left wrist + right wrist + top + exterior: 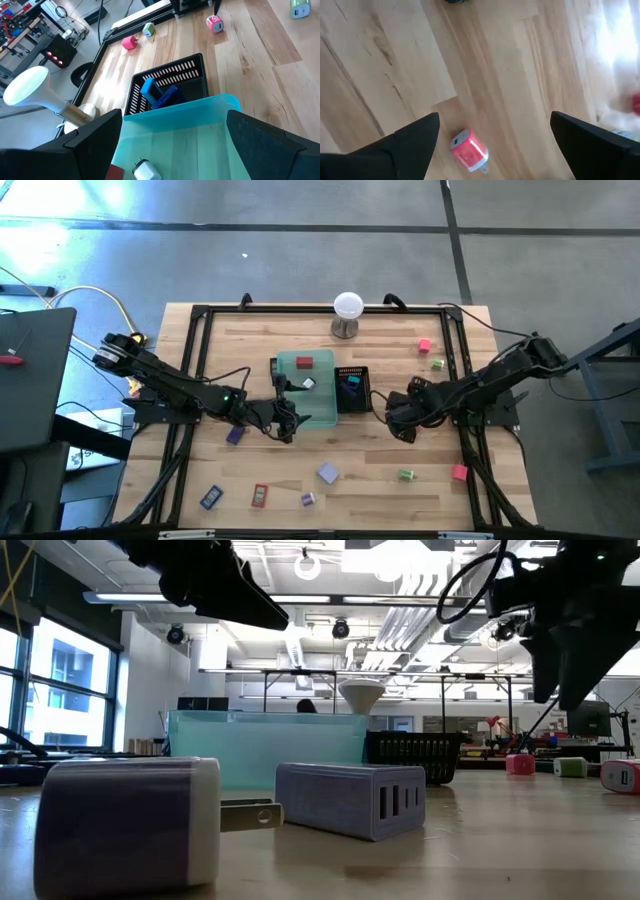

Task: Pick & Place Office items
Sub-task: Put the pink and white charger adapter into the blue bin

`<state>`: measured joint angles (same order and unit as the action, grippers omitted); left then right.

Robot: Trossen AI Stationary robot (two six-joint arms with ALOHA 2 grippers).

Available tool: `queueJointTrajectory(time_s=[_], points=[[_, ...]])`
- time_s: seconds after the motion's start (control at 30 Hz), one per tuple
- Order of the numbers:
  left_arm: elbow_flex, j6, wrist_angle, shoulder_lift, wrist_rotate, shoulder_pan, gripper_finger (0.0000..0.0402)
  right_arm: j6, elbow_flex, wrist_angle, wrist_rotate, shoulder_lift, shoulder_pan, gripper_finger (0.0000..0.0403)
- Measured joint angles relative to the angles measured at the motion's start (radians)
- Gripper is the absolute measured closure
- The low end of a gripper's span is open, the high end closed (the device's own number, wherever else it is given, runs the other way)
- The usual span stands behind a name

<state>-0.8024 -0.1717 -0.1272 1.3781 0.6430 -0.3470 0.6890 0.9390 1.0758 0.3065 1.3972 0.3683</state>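
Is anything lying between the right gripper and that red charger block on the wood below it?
Nothing visible. The right gripper has its fingers open, and only bare table separates them from the red charger block.

small charger-like office items lie scattered on the wood: a pink one (425, 346) and green one (438, 364) beyond the right gripper (400, 420), a purple block (235, 434) beside the left gripper (283, 423), blue pieces (159, 94) ahead.
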Motion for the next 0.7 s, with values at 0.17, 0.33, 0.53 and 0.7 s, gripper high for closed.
queueJointTrajectory(time_s=[0.17,0.33,0.53,0.7], points=[[0.000,0.011,0.018,0.000,0.000,0.000,0.0050,-0.193,-0.018,0.046,0.002,0.000,0.044,0.0034],[0.000,0.009,0.026,0.000,0.000,0.000,0.0050,-0.228,-0.033,0.021,0.006,0.000,0.066,0.0033],[0.000,0.008,0.041,0.000,0.000,0.000,0.0050,-0.197,-0.037,0.013,-0.045,0.000,0.065,0.0034],[0.000,0.008,0.045,0.000,0.000,0.000,0.0050,-0.239,-0.037,0.007,-0.077,0.000,0.066,0.0038]])
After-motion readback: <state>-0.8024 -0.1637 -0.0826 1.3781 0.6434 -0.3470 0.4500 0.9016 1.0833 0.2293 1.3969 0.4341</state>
